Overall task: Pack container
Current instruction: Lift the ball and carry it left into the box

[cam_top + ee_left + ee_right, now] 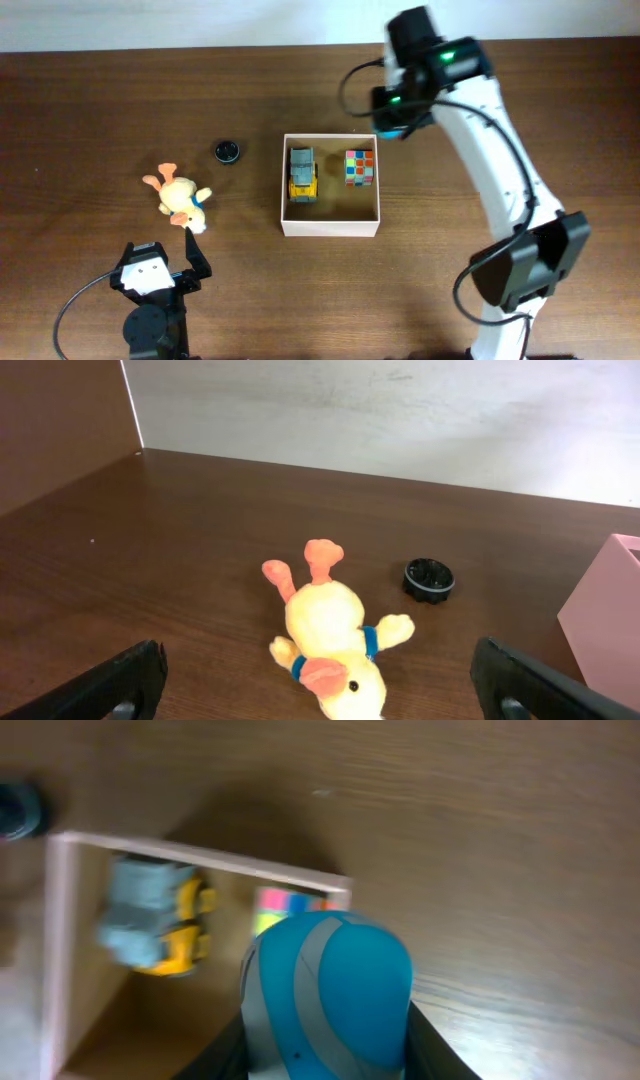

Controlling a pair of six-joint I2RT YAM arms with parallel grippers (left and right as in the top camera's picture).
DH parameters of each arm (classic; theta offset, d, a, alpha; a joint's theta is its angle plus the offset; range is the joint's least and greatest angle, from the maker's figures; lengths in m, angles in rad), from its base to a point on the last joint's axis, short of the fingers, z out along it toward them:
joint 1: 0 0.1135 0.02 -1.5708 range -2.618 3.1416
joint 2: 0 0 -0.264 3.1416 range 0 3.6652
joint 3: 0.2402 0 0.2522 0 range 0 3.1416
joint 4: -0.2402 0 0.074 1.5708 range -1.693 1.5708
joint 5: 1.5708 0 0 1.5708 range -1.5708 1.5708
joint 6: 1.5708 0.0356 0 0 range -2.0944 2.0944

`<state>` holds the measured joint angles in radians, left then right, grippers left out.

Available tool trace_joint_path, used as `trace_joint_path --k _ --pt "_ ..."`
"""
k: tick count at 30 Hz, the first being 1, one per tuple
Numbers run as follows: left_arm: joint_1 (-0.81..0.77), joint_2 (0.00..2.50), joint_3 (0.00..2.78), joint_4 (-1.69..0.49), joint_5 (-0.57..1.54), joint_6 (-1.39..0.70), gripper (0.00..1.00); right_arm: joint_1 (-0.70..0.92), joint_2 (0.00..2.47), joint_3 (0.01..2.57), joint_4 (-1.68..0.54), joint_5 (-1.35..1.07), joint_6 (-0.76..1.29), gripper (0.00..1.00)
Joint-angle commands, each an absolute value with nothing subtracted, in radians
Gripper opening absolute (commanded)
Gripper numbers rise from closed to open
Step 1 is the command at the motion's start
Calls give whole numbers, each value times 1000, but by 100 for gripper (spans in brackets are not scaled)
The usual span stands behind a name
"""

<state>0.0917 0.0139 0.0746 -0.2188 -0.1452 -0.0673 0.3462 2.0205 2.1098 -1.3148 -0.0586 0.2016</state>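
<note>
Near the desk's left edge, the plush duck (180, 200) and a small black cap (228, 151) lie unpacked (both outside the box). The left claw (318, 655), jaws spread wide and empty, faces the duck. The container (330, 228) sits mid-desk, well right of that claw, already holding a toy truck (302, 173) and a puzzle cube (359, 167). The right claw (325, 1050), clamped on a blue ball (325, 970), hangs over the container's far right corner.
</note>
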Motion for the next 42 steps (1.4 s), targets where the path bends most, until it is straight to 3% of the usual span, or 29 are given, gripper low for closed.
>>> trace_joint_path --k 1,9,34,38,42 --pt "88 12 68 -214 -135 -51 99 418 2004 2125 -1294 -66 190 33" --pt "88 12 68 -214 -135 -51 99 516 2056 2088 -1216 -37 191 34" --pt "88 12 68 -214 -135 -51 99 519 2219 2079 -1191 -42 191 34" --pt "88 12 68 -214 -135 -51 99 519 2219 2079 -1184 -41 191 46" --pt "88 12 68 -214 -135 -51 99 519 2219 2079 -1184 -41 191 52"
